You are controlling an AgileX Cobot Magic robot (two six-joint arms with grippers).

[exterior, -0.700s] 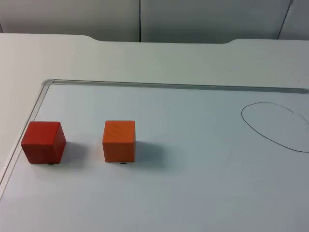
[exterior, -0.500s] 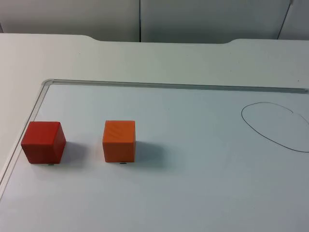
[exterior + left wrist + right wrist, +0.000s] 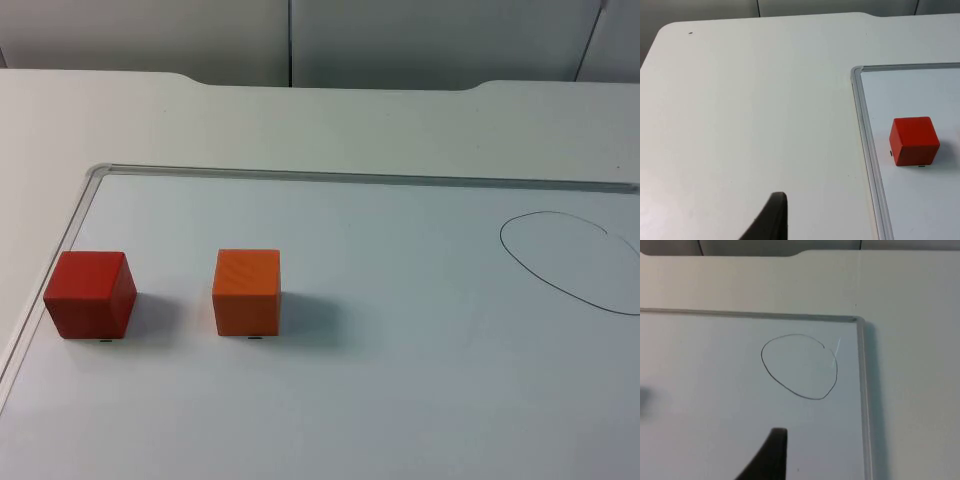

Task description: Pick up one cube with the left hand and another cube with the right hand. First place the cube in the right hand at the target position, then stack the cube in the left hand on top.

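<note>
Two cubes sit on a whiteboard [image 3: 400, 400] that lies flat on the white table [image 3: 740, 100]. The red cube [image 3: 90, 293] rests near the board's edge on my left arm's side; the orange cube [image 3: 247, 291] stands beside it, apart from it, farther in toward the middle of the board. Neither is held yet.

From my left claw [image 3: 771, 220] the red cube [image 3: 914, 140] lies ahead and off to one side, just across the board's metal frame; the claw itself hangs over bare table. I cannot tell whether its fingers are apart or together, since I see a single dark fingertip.

My right claw [image 3: 771, 455] hangs over the board, and ahead of it is a hand-drawn oval outline [image 3: 799, 366], which I judge to be the target position. Its finger spread I cannot tell either.

The cubes look like painted wood: stiff, light, with flat smooth faces and crisp edges. I would judge them easy to pinch across two opposite side faces, squarely and near mid-height, so they do not twist or slip. They seem sturdy, not fragile.

I can read no brand, label or writing on the cubes or the board.
</note>
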